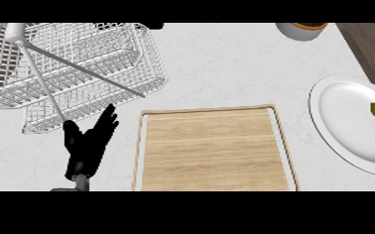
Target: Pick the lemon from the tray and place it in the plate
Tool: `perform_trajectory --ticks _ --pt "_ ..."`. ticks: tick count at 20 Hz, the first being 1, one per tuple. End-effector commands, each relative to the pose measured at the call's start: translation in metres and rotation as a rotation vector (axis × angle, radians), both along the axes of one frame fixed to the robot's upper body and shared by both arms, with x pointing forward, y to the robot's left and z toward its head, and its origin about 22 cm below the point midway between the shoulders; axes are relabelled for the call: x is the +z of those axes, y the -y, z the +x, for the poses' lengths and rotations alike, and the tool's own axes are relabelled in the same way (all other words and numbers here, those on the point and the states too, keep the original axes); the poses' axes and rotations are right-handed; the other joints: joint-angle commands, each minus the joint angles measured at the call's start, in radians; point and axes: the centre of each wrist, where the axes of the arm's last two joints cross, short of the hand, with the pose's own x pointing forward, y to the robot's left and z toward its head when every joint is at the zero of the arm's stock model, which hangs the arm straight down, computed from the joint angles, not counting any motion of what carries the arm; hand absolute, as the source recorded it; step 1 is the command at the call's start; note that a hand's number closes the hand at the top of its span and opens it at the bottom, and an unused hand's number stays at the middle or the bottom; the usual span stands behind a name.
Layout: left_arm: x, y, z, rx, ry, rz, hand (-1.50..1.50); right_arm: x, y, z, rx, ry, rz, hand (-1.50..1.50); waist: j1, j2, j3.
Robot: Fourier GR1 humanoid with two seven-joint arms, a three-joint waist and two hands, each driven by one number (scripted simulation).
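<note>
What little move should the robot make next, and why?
Probably look rightward to check the plate: the tray shows no lemon, a yellowish speck at the plate's cut-off edge may be it, and the left hand rests open beside the tray.

One wooden tray (212,151), one white plate (341,121), one wire basket (81,64), one hand (88,141), one pot (302,29).

Only the left hand (86,144) shows, at about eight o'clock in the head view. It is matte black all over, with slim, tapered fingers and a shorter, thicker thumb. Below the hand a black wrist section narrows into a grey forearm (76,183) stub.
</note>
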Motion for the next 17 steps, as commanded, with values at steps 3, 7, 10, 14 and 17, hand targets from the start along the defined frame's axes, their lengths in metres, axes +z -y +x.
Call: perform_trajectory --ticks 3,7,10,14,17 --pt "0.010 -0.002 0.010 0.018 -0.004 0.008 0.00 -0.016 -0.056 -0.064 0.074 -0.019 0.026 -1.50 -0.005 0.000 -0.001" --pt "0.010 -0.006 -0.010 -0.002 0.008 -0.007 0.00 -0.018 -0.060 -0.077 0.064 -0.113 -0.008 -1.50 0.009 0.002 0.000" --pt "0.006 -0.001 -0.002 0.013 0.008 -0.004 0.00 -0.006 -0.089 -0.072 0.085 -0.116 0.008 -1.50 0.007 0.002 0.000" --pt "0.001 0.021 -0.016 -0.005 0.006 -0.008 0.00 -0.003 -0.097 -0.098 0.075 -0.160 0.018 -1.50 0.007 0.002 0.000" --pt "0.008 0.019 -0.001 -0.018 0.012 -0.001 0.00 -0.010 -0.121 -0.087 0.069 -0.152 0.016 -1.50 0.006 0.002 0.000"
